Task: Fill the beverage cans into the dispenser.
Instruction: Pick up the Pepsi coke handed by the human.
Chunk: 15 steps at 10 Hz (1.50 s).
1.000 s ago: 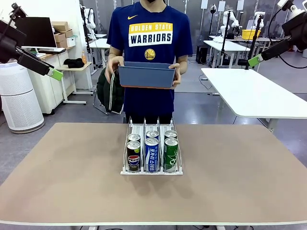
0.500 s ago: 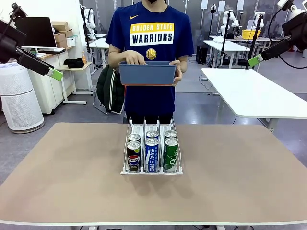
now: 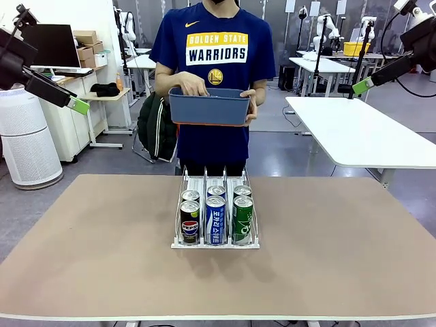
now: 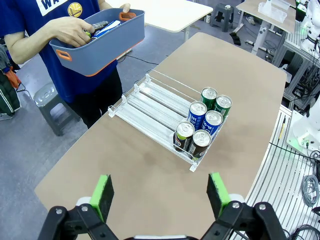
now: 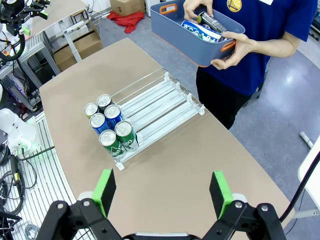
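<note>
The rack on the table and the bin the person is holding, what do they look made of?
Rack: thin white rails and dividers, slightly glossy; coated wire or plastic, hard to tell which. Bin: probably moulded plastic, matte blue-grey with rounded corners and orange handle inserts.

The dispenser (image 3: 225, 178), a low white wire rack with three parallel lanes, is set at the middle of the worktop (image 3: 102, 238). Six slim silver-topped cans are stood upright at its near end, two per lane, one behind the other: dark cans (image 3: 190, 223) in the left lane, blue-and-white cans (image 3: 215, 221) in the middle, green cans (image 3: 242, 220) in the right. Further cans (image 5: 200, 29) are seen lying in a blue-grey bin (image 5: 182, 40) held up beyond the worktop's far edge.
</note>
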Tool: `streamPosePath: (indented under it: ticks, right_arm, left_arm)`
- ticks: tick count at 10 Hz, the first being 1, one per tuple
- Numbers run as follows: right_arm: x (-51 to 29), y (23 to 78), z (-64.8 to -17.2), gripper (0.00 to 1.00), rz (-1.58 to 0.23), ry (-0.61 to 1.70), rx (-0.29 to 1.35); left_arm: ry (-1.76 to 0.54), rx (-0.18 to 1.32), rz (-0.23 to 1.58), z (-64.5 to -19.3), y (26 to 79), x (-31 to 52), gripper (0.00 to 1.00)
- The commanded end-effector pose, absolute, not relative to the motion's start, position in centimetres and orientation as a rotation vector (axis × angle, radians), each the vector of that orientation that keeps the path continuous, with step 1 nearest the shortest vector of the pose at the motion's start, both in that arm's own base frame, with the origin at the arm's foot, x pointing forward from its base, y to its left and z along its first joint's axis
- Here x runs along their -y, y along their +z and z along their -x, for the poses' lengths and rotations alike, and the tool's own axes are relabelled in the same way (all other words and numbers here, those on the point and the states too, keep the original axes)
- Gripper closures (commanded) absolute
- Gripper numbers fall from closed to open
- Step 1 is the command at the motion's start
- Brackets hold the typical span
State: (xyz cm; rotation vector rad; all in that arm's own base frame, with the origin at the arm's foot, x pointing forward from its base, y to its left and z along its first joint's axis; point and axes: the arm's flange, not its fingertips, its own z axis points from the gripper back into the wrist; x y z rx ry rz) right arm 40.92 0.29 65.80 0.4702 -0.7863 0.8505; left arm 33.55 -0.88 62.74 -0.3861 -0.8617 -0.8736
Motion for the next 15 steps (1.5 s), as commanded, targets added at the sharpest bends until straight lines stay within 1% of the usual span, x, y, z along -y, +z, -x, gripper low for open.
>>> streamPosePath:
  ticks: [1, 15]
  right_arm:
    - [-0.26, 65.57, -41.22, 0.0, -0.495, 0.874, 0.794]
    - [-0.26, 65.57, -41.22, 0.0, -0.495, 0.874, 0.794]
  left_arm:
    - [-0.868, 0.863, 0.392, -33.4, 62.68, 0.77, 0.0]
    - [-0.868, 0.863, 0.392, -33.4, 62.68, 0.77, 0.0]
